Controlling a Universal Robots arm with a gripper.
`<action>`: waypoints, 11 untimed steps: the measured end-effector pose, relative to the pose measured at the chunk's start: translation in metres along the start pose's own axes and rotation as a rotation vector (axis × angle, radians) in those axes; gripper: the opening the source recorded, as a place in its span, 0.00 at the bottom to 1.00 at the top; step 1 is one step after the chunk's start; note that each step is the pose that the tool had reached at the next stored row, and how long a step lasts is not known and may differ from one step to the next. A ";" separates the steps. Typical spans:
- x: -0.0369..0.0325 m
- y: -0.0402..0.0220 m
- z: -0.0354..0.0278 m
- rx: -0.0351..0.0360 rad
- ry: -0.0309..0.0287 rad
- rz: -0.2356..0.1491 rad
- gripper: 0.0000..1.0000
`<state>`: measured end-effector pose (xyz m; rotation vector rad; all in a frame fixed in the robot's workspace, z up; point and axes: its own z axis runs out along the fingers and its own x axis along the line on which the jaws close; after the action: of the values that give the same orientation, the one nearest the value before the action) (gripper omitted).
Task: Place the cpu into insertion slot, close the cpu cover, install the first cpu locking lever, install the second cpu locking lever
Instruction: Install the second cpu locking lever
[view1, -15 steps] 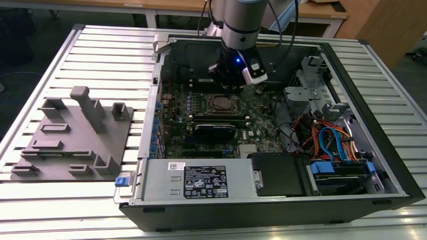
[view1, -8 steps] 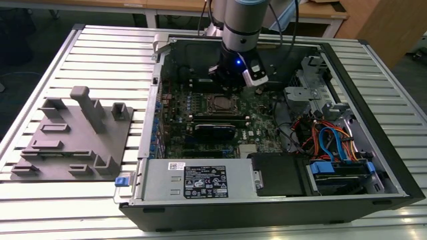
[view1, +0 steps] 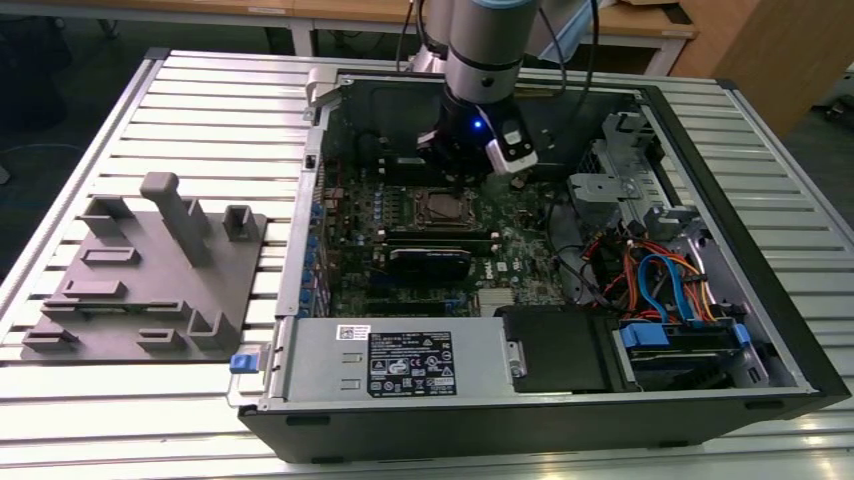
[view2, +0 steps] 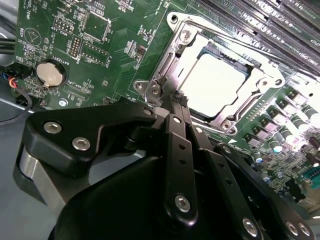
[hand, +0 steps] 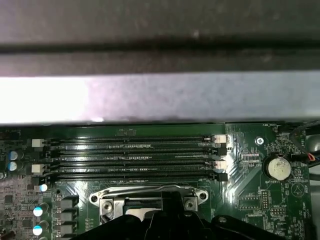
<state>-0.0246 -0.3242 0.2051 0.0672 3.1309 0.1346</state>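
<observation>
- Cpu (view2: 220, 85): seated in the insertion slot (view2: 252, 92) on the green motherboard (view2: 100, 50), its pale metal top showing bright through the window of the cpu cover (view2: 192, 37).
- Cpu cover: lying flat over the slot, its silver frame ringing the chip; in the first wrist view its edge (hand: 150, 192) sits just beside the long black memory slots (hand: 130, 157).
- Gripper (view2: 178, 97): fingers drawn together with no visible gap, tips at the corner of the cpu cover nearest the coin battery (view2: 51, 74); whether they pinch a thin lever there I cannot tell.
- In the exterior view the gripper (view1: 461, 165) hangs inside the open computer case (view1: 747, 250), just beside the insertion slot (view1: 441, 208).
- A grey fixture tray (view1: 147, 290) lies close beside the case, on the slatted table (view1: 80, 420).
</observation>
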 end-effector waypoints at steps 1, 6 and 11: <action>-0.0001 0.0001 -0.0017 0.0001 0.0001 0.000 0.11; -0.0001 0.0010 -0.0110 0.0006 0.0001 0.000 0.11; -0.0002 0.0017 -0.0185 0.0167 -0.0008 0.000 0.11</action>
<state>-0.0245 -0.3241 0.2237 0.0670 3.1314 0.1084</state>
